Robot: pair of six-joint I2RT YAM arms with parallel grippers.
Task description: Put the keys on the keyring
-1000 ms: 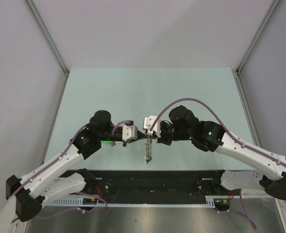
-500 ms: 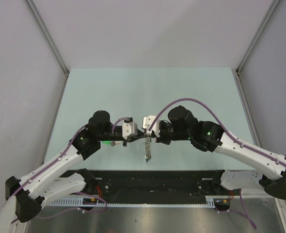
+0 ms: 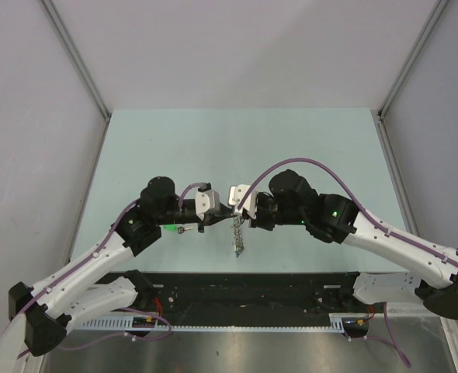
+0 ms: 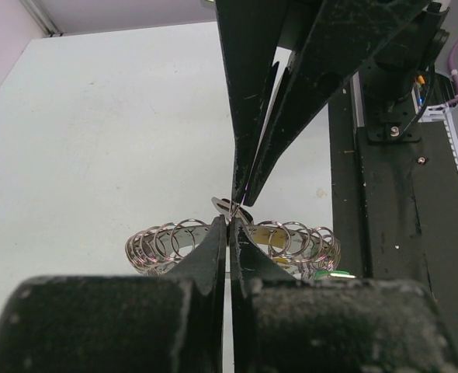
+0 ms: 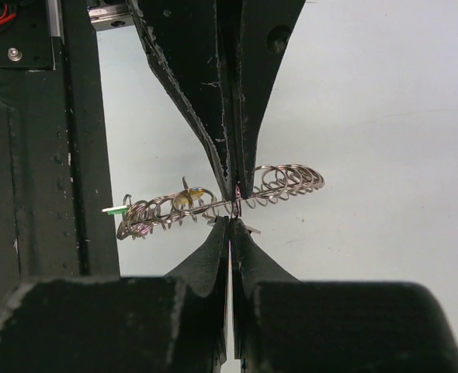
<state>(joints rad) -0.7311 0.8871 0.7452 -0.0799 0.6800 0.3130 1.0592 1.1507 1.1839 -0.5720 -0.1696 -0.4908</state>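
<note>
the left gripper [image 3: 223,210] and right gripper [image 3: 237,213], both pinched shut, meet tip to tip at the centre of the top view on a chain of keyrings [image 3: 237,237] hanging below them. a green-headed key [image 5: 114,209] and a yellow-headed key [image 5: 190,197] sit among its rings; 1 loose key [image 3: 184,229] lies on the table [image 3: 291,140] just left of it.

The left claw [image 4: 229,224] and right claw [image 5: 230,222] pinch the wire of the keyrings between their tips; the keys [image 5: 190,196] beside them look small.
</note>
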